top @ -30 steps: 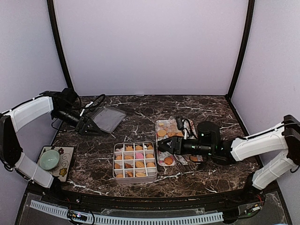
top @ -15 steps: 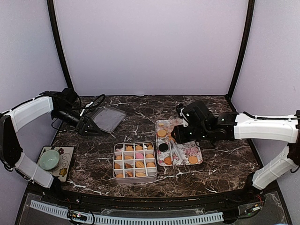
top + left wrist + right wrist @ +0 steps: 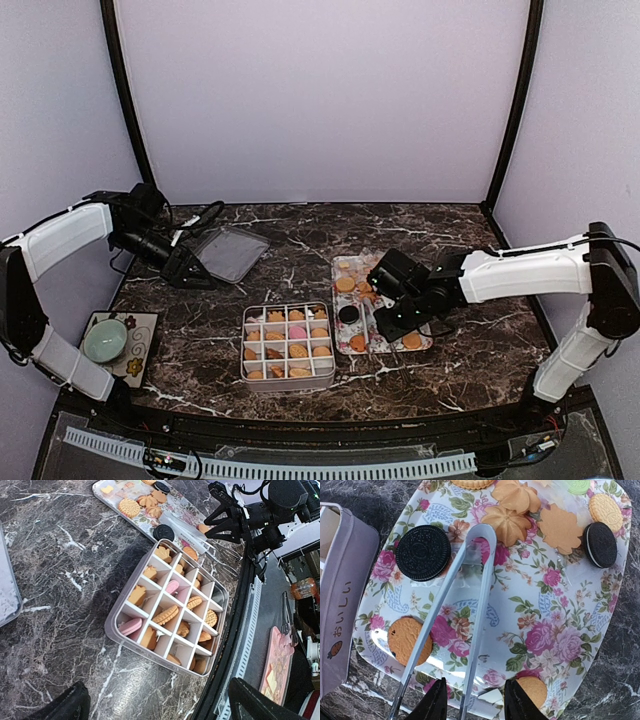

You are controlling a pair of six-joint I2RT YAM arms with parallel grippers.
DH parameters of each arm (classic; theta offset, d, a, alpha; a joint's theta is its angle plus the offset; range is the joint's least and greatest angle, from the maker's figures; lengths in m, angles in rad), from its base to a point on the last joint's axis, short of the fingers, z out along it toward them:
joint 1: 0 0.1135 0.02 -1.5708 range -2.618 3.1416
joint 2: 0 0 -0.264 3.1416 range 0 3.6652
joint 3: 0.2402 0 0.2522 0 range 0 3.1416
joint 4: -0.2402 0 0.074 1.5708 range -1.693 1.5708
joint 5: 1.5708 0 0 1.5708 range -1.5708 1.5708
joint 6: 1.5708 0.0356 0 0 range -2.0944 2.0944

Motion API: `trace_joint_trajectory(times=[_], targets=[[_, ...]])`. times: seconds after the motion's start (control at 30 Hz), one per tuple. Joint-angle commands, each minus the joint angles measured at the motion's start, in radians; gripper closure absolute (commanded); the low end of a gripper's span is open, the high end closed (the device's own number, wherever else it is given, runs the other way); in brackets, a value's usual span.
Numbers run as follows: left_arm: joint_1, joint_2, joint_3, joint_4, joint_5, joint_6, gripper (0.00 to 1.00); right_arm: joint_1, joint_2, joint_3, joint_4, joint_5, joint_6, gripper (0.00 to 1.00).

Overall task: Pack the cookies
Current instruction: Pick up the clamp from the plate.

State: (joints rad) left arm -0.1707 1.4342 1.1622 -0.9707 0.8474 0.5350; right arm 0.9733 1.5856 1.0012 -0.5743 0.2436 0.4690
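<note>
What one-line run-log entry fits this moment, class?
left hand open, far left | right hand closing at tongs on tray | cookies partly in box, partly on tray

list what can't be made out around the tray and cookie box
- tongs tips: right wrist view, cut off by the bottom edge; right pincer contact unclear
- tray, right part: top view, covered by the right arm
- cookies in near cells of the box: left wrist view, partly behind dividers
- green cookie: right wrist view, cut by the top edge

floral tray (image 3: 560, 645) | tongs (image 3: 481, 530) lying on it | grey lid (image 3: 232, 253) far-left | green bowl (image 3: 104, 340) on mat (image 3: 140, 360)
</note>
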Motion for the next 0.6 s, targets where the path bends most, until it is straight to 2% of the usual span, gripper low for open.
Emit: trace_joint_trajectory(times=[0.0,0.17,0.33,0.57], targets=[[0.005,-0.017,0.036,0.002,-0.067,-0.013,0.01,-0.006,0.061,0.006,0.025,-0.026,-0.034,0.6],[0.009,-0.039,0.046,0.021,-0.126,-0.03,0.01,-0.013,0.115,0.013,0.031,-0.016,-0.053,0.65],[0.019,-0.052,0.062,0.058,-0.22,-0.057,0.01,-0.015,0.109,0.01,0.044,-0.004,-0.053,0.78],[0.035,-0.069,0.07,0.078,-0.199,-0.073,0.01,-0.015,0.075,0.003,0.055,0.01,-0.051,0.99]])
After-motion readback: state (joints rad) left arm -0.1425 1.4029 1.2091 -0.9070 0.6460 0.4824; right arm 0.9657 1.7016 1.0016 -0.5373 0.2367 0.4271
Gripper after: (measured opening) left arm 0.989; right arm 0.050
